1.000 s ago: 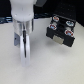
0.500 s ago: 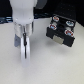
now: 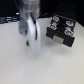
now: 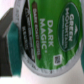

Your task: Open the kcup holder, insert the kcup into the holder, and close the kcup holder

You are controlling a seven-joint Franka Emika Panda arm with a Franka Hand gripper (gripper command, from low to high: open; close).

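Observation:
The kcup [image 4: 47,35] fills the wrist view: a white pod with a dark and green foil top reading Dark Magic, held between teal finger pads [image 4: 9,32]. In the exterior view my gripper [image 3: 30,46] hangs over the white table, shut on the kcup [image 3: 28,44], which shows only as a small green spot at the fingertips. The kcup holder [image 3: 61,31], a black box with round pod slots showing on top and a pale handle [image 3: 58,39] on its front, stands at the exterior view's right, apart from the gripper. No drawer is pulled out.
The white table [image 3: 20,67] spreads across the exterior view. Dark background clutter [image 3: 7,17] runs along the far edge behind the arm.
The gripper with the kcup has moved up and toward the exterior view's right, nearer the holder. The holder has not moved.

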